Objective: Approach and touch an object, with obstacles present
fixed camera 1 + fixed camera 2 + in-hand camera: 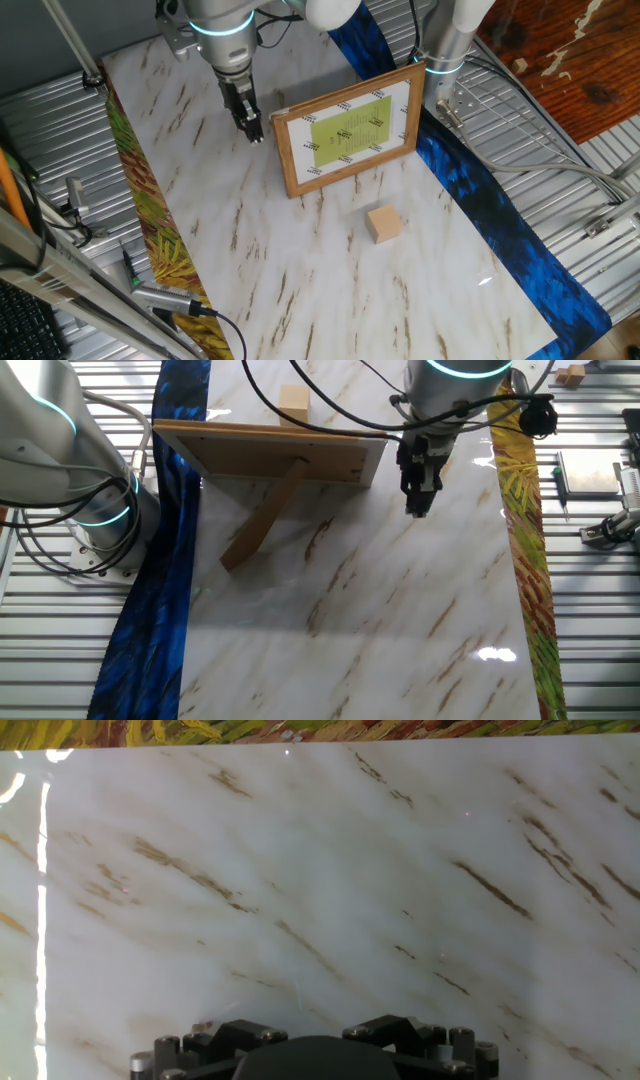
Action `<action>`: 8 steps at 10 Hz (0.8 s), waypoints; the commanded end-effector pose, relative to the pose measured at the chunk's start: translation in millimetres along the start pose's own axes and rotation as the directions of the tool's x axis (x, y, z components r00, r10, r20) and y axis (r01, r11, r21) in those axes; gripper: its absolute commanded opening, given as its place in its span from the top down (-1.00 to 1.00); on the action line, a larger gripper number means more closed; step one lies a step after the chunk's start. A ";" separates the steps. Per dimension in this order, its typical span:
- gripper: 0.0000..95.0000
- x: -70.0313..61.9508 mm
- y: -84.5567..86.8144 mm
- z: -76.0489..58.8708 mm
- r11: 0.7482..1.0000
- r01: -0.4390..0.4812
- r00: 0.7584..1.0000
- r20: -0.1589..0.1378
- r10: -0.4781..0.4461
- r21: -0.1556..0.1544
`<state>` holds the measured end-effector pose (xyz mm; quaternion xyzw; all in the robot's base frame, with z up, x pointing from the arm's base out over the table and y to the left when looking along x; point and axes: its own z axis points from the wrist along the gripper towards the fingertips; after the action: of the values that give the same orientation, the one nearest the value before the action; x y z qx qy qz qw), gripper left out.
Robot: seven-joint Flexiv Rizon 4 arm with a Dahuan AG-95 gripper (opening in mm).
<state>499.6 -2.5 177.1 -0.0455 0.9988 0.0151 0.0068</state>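
Note:
The small tan wooden cube point(383, 224) sits on the marble table in front of the picture frame point(350, 128). The frame stands upright on its prop, with a brown wood border and a yellow-green panel. In the other fixed view I see the frame's back point(270, 452), and the cube point(294, 402) shows above its top edge. My gripper point(254, 132) hangs well above the table beside the frame's left end, on the far side from the cube. It also shows in the other fixed view point(416, 505). Its fingers look pressed together and hold nothing. The hand view shows bare marble, the yellow-green patterned strip and the gripper's base.
The marble tabletop point(300, 280) has a yellow-green patterned strip point(150, 230) along one side and a blue cloth point(480, 200) along the other. A second robot base point(90, 510) stands beside the blue cloth. Cables and tools point(160, 300) lie off the table's edge.

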 end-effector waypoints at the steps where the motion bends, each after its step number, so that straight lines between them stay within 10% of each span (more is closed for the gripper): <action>1: 1.00 -6.7 11.1 -17.7 0.887 0.445 0.895 0.042 -0.444 -0.124; 8: 1.00 -18.1 21.6 -18.3 0.872 0.473 0.881 0.046 -0.471 -0.123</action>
<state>514.6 18.9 195.1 -0.2745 0.9585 0.0754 0.0145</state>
